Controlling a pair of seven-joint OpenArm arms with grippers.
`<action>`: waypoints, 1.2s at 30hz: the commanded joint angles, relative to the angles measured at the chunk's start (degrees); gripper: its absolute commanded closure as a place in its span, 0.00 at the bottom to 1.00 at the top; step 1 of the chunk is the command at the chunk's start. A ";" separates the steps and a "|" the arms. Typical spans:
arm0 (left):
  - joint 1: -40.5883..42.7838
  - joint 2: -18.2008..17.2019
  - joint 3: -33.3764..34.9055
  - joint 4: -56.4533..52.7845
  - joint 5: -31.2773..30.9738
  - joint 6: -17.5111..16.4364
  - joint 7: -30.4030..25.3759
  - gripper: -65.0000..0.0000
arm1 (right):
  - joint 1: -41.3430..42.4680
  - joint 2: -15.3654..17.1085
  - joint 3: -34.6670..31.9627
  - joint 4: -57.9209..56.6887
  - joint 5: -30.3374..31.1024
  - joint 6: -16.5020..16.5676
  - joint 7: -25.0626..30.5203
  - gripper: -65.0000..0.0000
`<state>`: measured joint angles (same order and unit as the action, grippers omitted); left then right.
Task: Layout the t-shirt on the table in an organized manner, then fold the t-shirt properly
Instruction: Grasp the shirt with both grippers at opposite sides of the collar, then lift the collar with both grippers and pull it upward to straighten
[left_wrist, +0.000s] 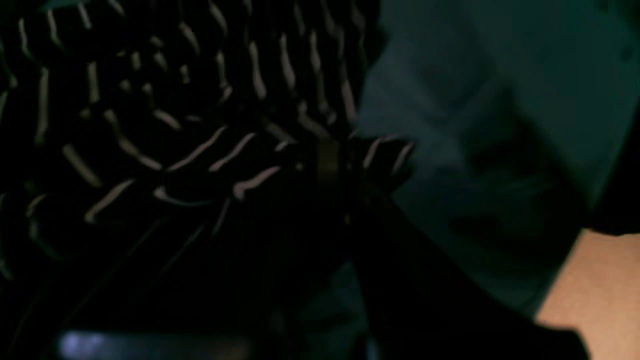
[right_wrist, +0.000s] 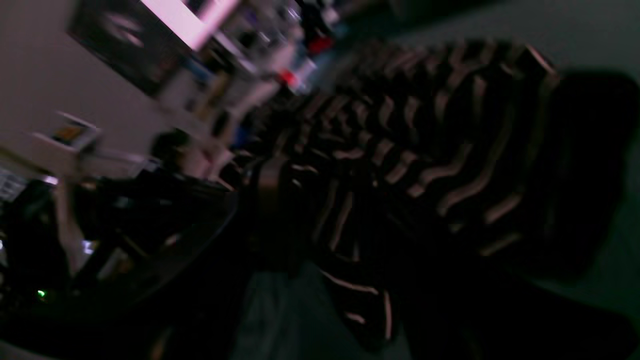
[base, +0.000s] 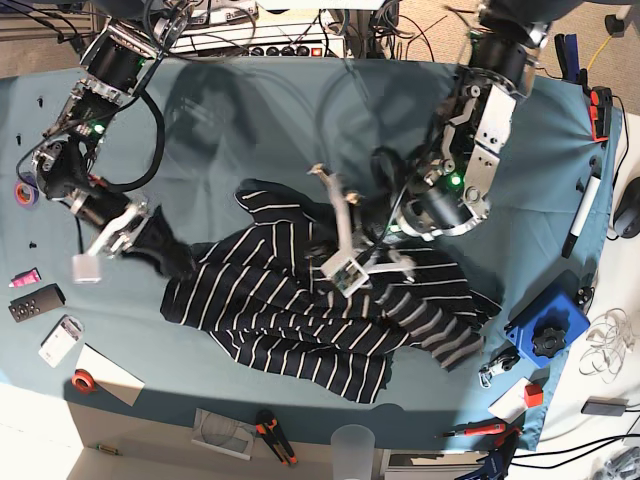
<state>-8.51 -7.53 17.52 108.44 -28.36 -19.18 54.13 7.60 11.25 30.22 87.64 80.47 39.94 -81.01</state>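
The t-shirt (base: 300, 310) lay crumpled near the middle of the table (base: 250, 110), its striped body spread toward the near edge and one sleeve bunched toward the right side of the base view.

The left gripper (base: 352, 262) was at the centre of the garment, above its upper folds. In the left wrist view the jaws were clenched on a raised pinch of striped cloth (left_wrist: 350, 160), with the teal table cover visible beside it.

The right gripper (base: 120, 235) was at the garment's far-left edge in the base view, where a dark corner of cloth (base: 165, 252) met the fingers. In the right wrist view one finger (right_wrist: 272, 200) lay against a striped fold. The image was blurred, and whether the fingers actually held that fold could not be determined.

Around the table edges lay a roll of orange tape (base: 84, 380), a remote control (base: 33, 303), orange-handled pliers (base: 272, 435), a clear plastic cup (base: 352, 448), a blue box (base: 548, 325) and a marker pen (base: 581, 220).
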 joint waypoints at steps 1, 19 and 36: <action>-0.59 1.27 -0.07 1.16 -2.49 -0.98 -1.44 1.00 | 0.92 0.79 0.11 0.87 1.46 0.06 1.01 0.67; -7.48 16.31 -0.02 -0.02 1.75 0.04 -5.22 1.00 | -0.15 0.81 8.85 0.87 -8.94 0.06 1.01 0.67; -7.37 8.44 -0.17 -0.04 13.25 1.42 1.86 0.59 | -3.41 1.14 7.02 0.87 -9.53 0.06 1.01 0.67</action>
<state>-14.61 0.58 17.47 107.55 -14.52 -17.78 57.23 3.38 11.46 37.21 87.66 69.45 39.90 -80.93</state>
